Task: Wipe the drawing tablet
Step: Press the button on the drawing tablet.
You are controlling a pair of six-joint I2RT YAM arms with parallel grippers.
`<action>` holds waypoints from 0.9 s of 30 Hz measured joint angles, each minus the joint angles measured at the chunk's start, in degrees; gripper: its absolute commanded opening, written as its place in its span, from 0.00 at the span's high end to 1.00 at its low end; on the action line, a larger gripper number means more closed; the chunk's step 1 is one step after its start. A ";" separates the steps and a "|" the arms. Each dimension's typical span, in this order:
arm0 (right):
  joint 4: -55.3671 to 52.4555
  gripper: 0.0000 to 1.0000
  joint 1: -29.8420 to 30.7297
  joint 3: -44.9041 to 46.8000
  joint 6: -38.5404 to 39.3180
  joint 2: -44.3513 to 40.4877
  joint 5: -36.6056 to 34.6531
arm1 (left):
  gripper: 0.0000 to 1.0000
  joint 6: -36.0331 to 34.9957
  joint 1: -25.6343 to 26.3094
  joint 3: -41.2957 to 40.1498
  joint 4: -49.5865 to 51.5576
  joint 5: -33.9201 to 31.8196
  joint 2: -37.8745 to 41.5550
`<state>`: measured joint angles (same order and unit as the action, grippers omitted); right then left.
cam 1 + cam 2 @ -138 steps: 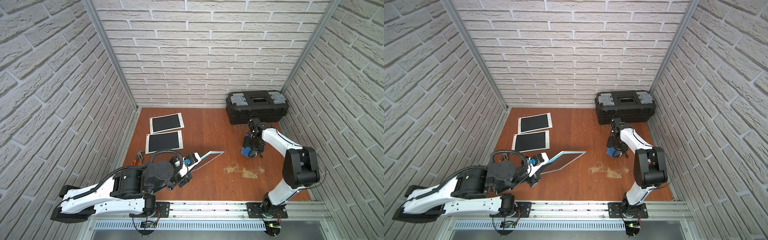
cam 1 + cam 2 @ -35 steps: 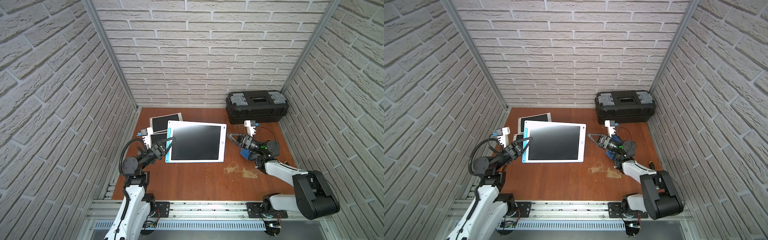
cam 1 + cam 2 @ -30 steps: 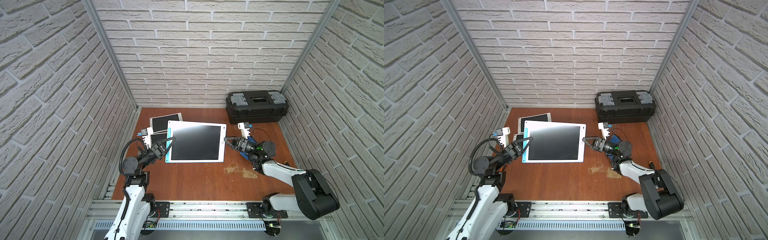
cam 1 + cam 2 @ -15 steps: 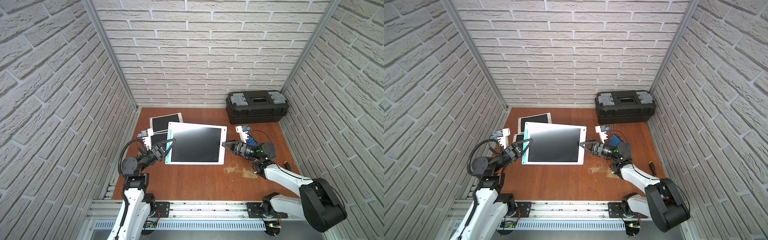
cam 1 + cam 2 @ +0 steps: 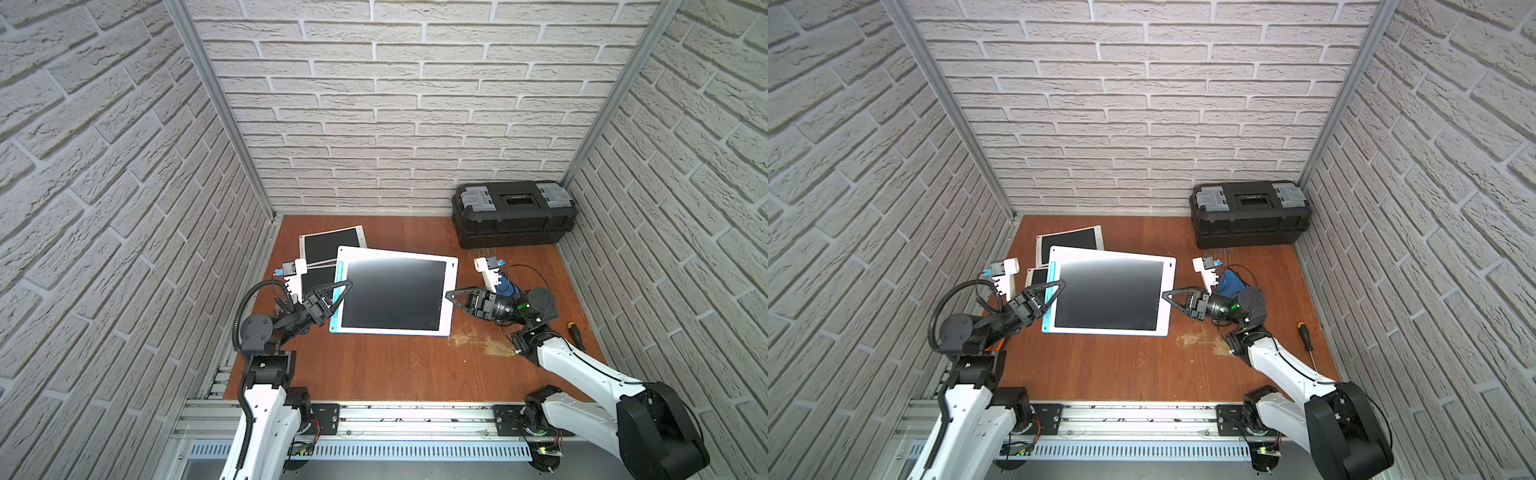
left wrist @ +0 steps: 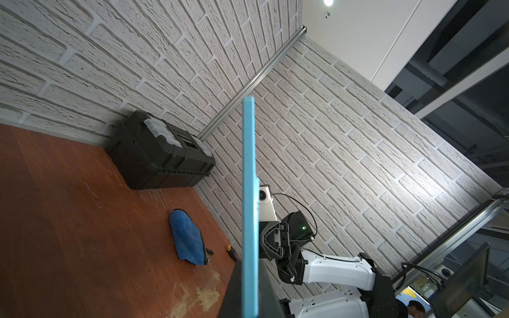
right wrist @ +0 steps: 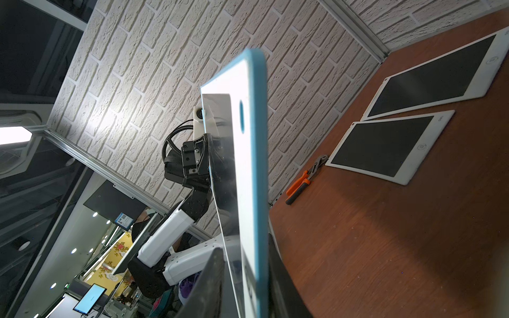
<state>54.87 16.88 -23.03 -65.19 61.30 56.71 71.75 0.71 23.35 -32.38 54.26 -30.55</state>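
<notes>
The drawing tablet (image 5: 395, 293), white-framed with a dark screen and a blue back, hangs above the table, screen up, in both top views (image 5: 1108, 295). My left gripper (image 5: 347, 286) is shut on its left edge; the left wrist view shows the blue edge (image 6: 249, 192) running out from between the fingers. My right gripper (image 5: 451, 296) straddles the right edge. In the right wrist view one finger lies against the tablet's back (image 7: 248, 165); contact on the screen side is unclear. A blue cloth (image 6: 187, 236) lies on the table behind the right arm.
A black toolbox (image 5: 513, 214) stands at the back right. Two smaller tablets (image 7: 429, 79) (image 7: 385, 146) lie flat at the back left, partly under the raised one. Orange pliers (image 7: 303, 184) lie by the left wall, a screwdriver (image 5: 1306, 338) by the right wall. A scuffed patch (image 5: 482, 343) marks the wood.
My right gripper has moved left onto the tablet's right edge and its jaws have narrowed around it. The left gripper has kept its hold; it has carried the tablet toward the middle and turned it level.
</notes>
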 measured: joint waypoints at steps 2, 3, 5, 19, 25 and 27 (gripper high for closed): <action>-1.62 0.74 0.02 0.00 0.72 -0.79 0.07 | 1.00 -0.17 0.02 0.04 0.61 0.00 0.02; -2.21 0.74 0.02 0.02 1.07 -1.07 0.11 | 1.00 -0.22 0.02 0.07 0.92 0.00 0.00; -3.43 0.73 0.02 0.00 1.64 -1.57 0.15 | 1.00 -0.42 0.04 0.09 1.57 0.02 0.02; -10.19 0.77 0.11 0.00 4.83 -4.33 0.22 | 1.00 -5.49 0.11 3.21 10.34 -0.24 0.92; -11.85 0.78 0.11 0.00 5.84 -4.66 0.20 | 1.00 -7.48 0.09 5.03 14.25 -0.20 2.08; -12.04 0.78 0.11 0.00 5.92 -4.87 0.26 | 1.00 -8.17 0.07 5.57 15.52 -0.20 2.27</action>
<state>42.83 16.99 -23.03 -59.27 56.42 56.97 63.57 0.78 28.93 -16.86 54.06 -28.27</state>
